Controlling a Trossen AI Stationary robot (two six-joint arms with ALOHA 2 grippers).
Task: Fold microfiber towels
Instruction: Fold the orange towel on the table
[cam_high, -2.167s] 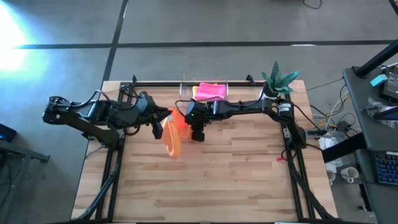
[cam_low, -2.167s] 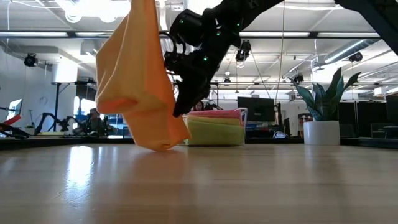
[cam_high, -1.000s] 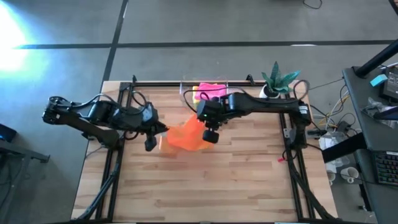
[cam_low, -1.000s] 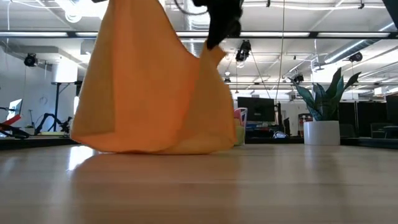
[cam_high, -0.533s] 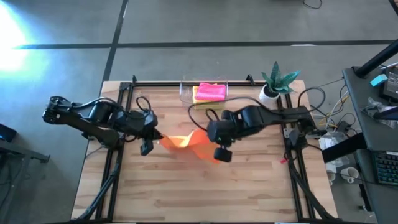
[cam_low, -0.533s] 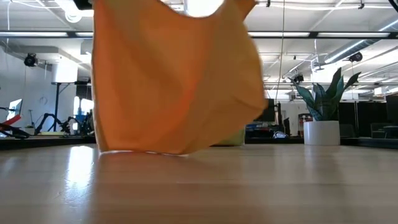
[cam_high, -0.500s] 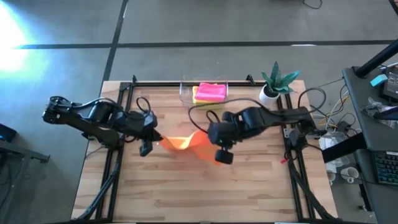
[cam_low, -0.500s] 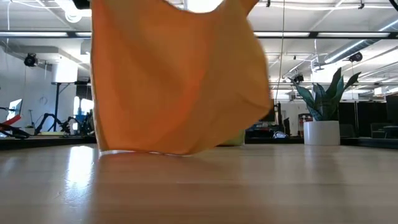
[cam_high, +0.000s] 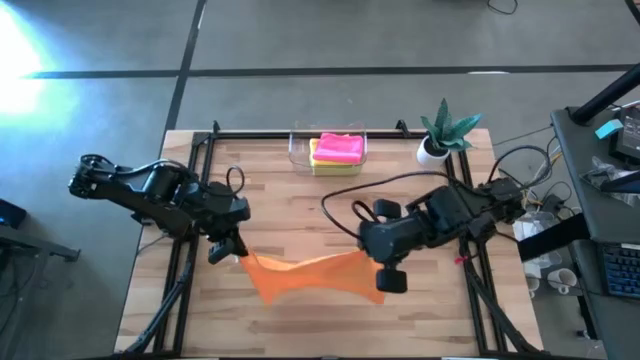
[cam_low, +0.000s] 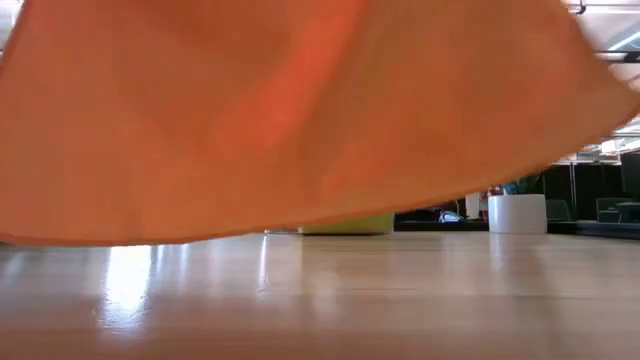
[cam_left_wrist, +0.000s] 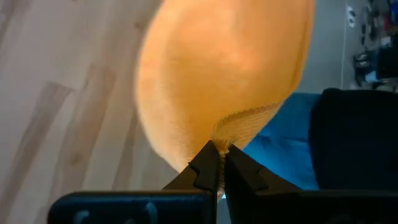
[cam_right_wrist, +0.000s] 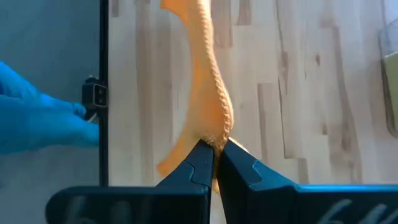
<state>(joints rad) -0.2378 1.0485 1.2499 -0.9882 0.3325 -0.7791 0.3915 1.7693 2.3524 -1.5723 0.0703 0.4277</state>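
An orange microfiber towel (cam_high: 310, 272) hangs spread between my two grippers over the near half of the table. It fills the top of the low view (cam_low: 300, 120). Its lower edge (cam_low: 110, 242) hangs close to the tabletop; I cannot tell whether it touches. My left gripper (cam_high: 234, 256) is shut on the towel's left end, and my right gripper (cam_high: 377, 277) is shut on its right end. More towels, a pink one (cam_high: 338, 147) on top, lie stacked in the clear bin (cam_high: 300, 158) at the far edge. My left gripper pinches a hemmed corner (cam_left_wrist: 231, 132) of the orange towel between its two fingertips, slanting down from the table's left. The cloth billows away beyond the fingers. My right gripper pinches the towel's hemmed edge (cam_right_wrist: 216, 135) between its two fingertips, slanting down from the right. The cloth runs away from the fingers toward the left arm, sagging a little.
A potted plant (cam_high: 446, 132) stands at the far right corner. The black frame rails (cam_high: 195, 215) run along the table's left and right sides. Bare wood (cam_high: 320, 215) lies between the bin and the towel, and more along the near edge (cam_high: 330, 325).
My right gripper has swung toward the table's near and right edges, rising, with its end of the towel. My left gripper has turned and moved well nearer and lower. The towel, which hung bunched below them, is now spread out wide between the two.
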